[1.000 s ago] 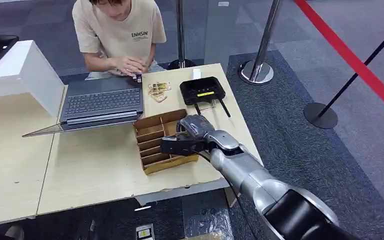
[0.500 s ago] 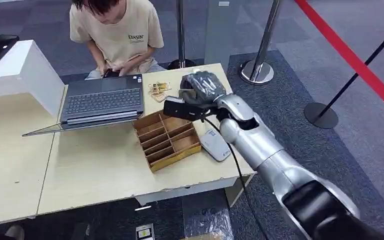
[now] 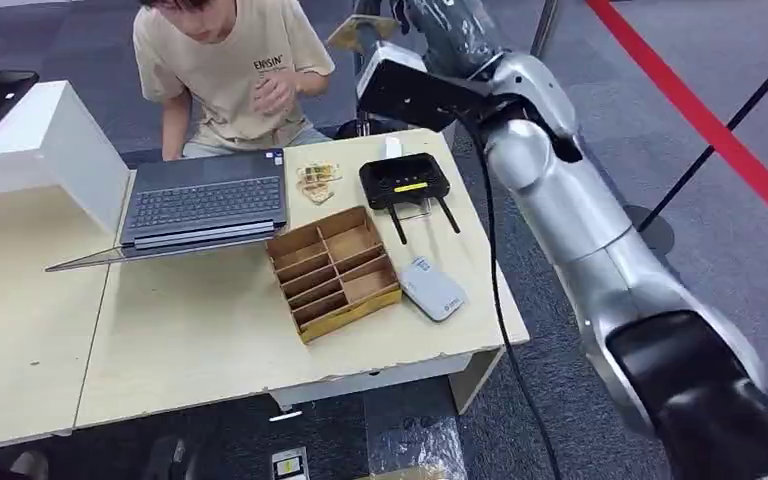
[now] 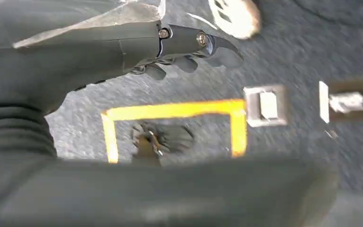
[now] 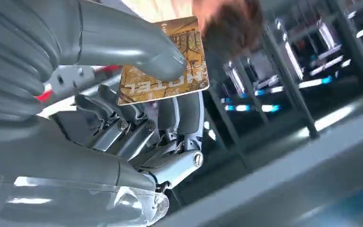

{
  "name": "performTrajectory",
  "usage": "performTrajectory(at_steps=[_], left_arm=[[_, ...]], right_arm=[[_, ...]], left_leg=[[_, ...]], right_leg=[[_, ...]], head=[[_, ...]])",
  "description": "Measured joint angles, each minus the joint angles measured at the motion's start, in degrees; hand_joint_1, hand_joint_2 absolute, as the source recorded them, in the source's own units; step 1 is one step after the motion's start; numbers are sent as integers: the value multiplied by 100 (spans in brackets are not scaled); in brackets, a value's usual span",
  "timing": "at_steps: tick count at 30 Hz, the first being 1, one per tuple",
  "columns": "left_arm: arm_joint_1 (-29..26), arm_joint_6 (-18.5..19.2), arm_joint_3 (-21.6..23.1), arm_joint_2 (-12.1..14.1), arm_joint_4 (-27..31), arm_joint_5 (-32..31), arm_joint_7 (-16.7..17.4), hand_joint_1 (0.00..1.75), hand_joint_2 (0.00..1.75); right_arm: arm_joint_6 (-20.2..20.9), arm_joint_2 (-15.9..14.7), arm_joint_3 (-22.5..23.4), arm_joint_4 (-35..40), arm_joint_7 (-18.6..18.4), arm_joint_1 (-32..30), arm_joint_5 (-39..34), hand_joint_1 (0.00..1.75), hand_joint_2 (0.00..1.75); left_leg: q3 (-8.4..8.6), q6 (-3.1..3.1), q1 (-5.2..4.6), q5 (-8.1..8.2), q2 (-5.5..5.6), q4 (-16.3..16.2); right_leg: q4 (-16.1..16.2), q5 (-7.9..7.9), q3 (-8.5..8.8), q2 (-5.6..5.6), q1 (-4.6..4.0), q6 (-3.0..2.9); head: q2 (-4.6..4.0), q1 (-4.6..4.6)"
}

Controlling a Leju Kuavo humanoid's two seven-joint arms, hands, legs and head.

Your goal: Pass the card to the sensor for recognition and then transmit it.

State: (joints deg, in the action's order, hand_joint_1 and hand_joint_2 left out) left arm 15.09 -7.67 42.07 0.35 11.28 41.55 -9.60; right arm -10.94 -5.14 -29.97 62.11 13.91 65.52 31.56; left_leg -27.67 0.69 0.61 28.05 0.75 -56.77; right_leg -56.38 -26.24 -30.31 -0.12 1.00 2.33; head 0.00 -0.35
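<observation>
Card raised for handover

Card point(image 5: 163, 61) sits pinched between thumb and fingers of the right hand point(image 3: 450, 30), lifted high toward the person point(image 3: 230, 60). Judging by this, sensing looks done and only the transfer remains. Below the hand, the divided wooden tray point(image 3: 332, 270) looks empty. Left hand point(image 4: 189, 47) hangs with loosely curled fingers, holding nothing.

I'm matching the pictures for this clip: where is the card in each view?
Head view: the card is at the top, raised above the table's far edge, held out toward the person.
Left wrist view: not in it.
Right wrist view: the card is in the upper middle, pinched under the thumb of the right hand.
Shared landmark: the right hand holding the card.
</observation>
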Motion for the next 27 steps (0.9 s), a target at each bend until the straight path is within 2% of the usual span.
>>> performTrajectory(at_steps=[2, 8, 11, 12, 17, 18, 27], left_arm=[[75, 112, 31, -17, 2, -42, -39, 0, 175], [191, 267, 94, -72, 22, -164, -44, 0, 175], [233, 301, 133, -98, 31, -195, -44, 0, 175], [245, 310, 140, -109, 35, -195, -43, 0, 0], [254, 325, 181, -135, 42, -190, -41, 0, 0], [254, 332, 181, -140, 42, -190, -41, 0, 175], [254, 347, 216, -153, 42, -205, -41, 0, 175]], right_arm=[[-405, 72, -26, -649, 106, 246, 291, 175, 175], [-1633, 225, -122, -1967, 36, 384, 1216, 175, 175], [-1897, 301, -262, -2448, -134, 396, 1964, 175, 175], [-1923, 323, -317, -2575, -169, 396, 2224, 175, 175], [-2095, 463, -616, -3098, -326, 389, 2963, 175, 175], [-2131, 479, -669, -3164, -355, 374, 3056, 175, 175], [-2214, 583, -881, -3579, -422, 236, 3226, 175, 175]], left_leg=[[0, 2, -1, -6, 1, 0], [-2, 2, -1, -6, 9, -2], [-1, 2, 0, -6, 10, -2], [-2, 2, 0, -6, 10, -2], [-4, 2, 1, -6, 9, -2], [-4, 2, 1, -6, 9, -2], [-4, 2, 0, -6, 9, -2]], right_leg=[[0, 5, 0, -1, 0, 2], [0, 6, -1, -3, 1, 4], [0, 6, -3, -2, 0, 4], [0, 6, -4, -2, -1, 4], [0, 5, -9, -2, -2, 3], [0, 5, -9, -2, -2, 3], [0, 6, -9, -2, -1, 4]], head=[[0, -2], [0, -4], [0, -4], [0, 0], [0, -2], [0, -2], [0, -2]])
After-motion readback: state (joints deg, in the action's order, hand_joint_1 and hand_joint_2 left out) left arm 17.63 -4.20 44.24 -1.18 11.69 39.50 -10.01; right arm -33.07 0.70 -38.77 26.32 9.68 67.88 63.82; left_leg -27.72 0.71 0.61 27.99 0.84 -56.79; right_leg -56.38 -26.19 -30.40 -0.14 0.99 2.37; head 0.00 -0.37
